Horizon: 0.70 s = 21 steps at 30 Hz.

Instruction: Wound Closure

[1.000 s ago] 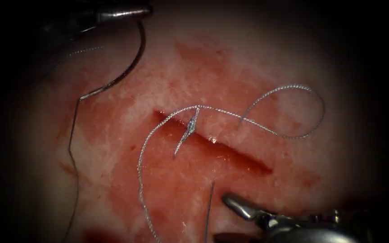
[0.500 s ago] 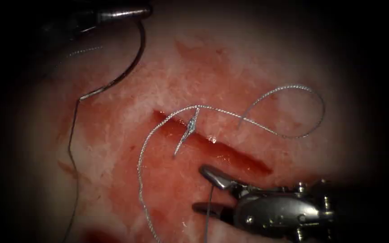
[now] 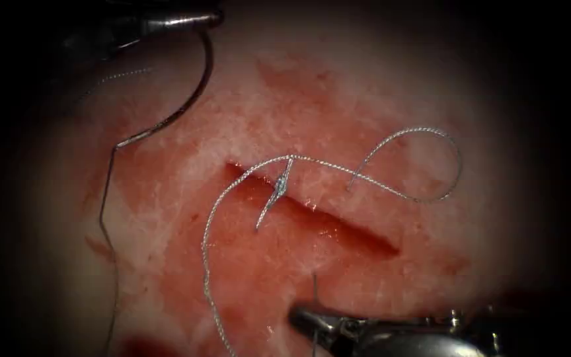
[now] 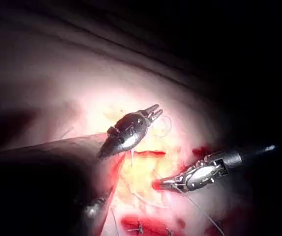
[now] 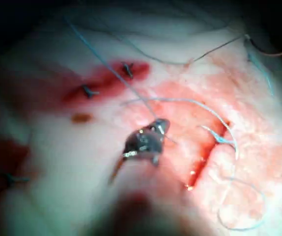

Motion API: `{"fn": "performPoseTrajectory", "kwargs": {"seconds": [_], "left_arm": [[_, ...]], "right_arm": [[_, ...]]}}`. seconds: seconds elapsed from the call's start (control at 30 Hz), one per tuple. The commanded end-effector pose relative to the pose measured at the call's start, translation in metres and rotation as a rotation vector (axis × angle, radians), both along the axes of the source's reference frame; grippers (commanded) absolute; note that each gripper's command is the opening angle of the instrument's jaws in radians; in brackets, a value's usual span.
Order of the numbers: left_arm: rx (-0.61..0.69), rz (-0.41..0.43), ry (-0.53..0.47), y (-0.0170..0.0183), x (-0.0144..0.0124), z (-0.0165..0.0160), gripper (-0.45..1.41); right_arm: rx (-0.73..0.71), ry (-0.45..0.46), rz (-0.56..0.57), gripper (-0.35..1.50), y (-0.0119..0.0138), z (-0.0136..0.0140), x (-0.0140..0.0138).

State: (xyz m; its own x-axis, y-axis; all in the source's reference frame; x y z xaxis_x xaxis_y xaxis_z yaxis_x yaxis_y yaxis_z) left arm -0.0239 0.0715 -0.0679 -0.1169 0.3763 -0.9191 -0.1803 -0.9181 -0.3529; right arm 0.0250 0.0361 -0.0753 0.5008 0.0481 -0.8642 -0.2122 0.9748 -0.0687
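left pincer (image 3: 213, 16) grips the needle (image 3: 190, 99) off the tissue (image 3: 338, 112); right pincer (image 3: 312, 324) clamps thread (image 3: 206, 244).

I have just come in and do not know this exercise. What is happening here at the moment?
The left arm's tool holds the dark curved steel needle by one end, above the tissue and left of the cut, not in the tissue. The right arm's tool is below the long red cut, beside a dark strand of thread. A knotted stitch of pale braided thread crosses the cut in the pink pork tissue.
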Motion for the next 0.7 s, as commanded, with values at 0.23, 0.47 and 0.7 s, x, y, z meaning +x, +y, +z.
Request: {"fn": "performPoseTrajectory", "kwargs": {"seconds": [0.23,0.47,0.7], "left_arm": [[0.001,0.001,-0.001,-0.0004,-0.0005,0.0006,-0.35],[0.001,0.001,-0.001,-0.0004,-0.0005,0.0006,-0.35],[0.001,0.002,-0.001,-0.0004,-0.0005,0.0006,-0.35]], "right_arm": [[0.058,0.061,-0.093,-0.35,-0.0068,-0.0062,0.0035],[0.108,0.11,-0.154,-0.35,-0.011,-0.0114,0.0056],[0.06,0.174,-0.106,0.72,-0.0114,-0.0153,0.0053]]}}
